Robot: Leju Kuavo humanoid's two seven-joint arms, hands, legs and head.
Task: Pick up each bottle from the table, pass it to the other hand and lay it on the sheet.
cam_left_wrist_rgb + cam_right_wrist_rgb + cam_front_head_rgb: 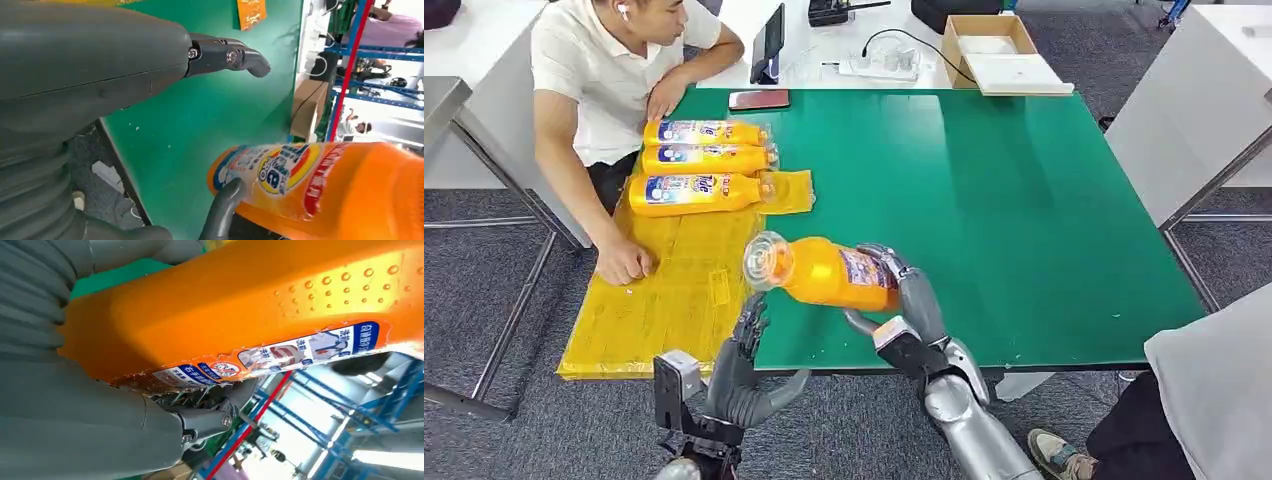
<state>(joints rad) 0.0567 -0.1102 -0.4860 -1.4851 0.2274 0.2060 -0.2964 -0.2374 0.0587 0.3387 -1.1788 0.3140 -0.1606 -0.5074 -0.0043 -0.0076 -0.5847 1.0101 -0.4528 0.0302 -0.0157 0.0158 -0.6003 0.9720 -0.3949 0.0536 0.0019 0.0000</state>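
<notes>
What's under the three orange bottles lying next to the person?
A yellow sheet lies under the three orange bottles, spread over the green table. The part of the sheet right beneath them is covered, so it cannot be seen.

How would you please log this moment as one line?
right hand: holds orange plastic bottle above green table | left hand: open beneath | three bottles on yellow sheet

A person (614, 90) leans on the green table (984, 200) near a phone (759, 99) and cardboard box (989, 45).
</notes>
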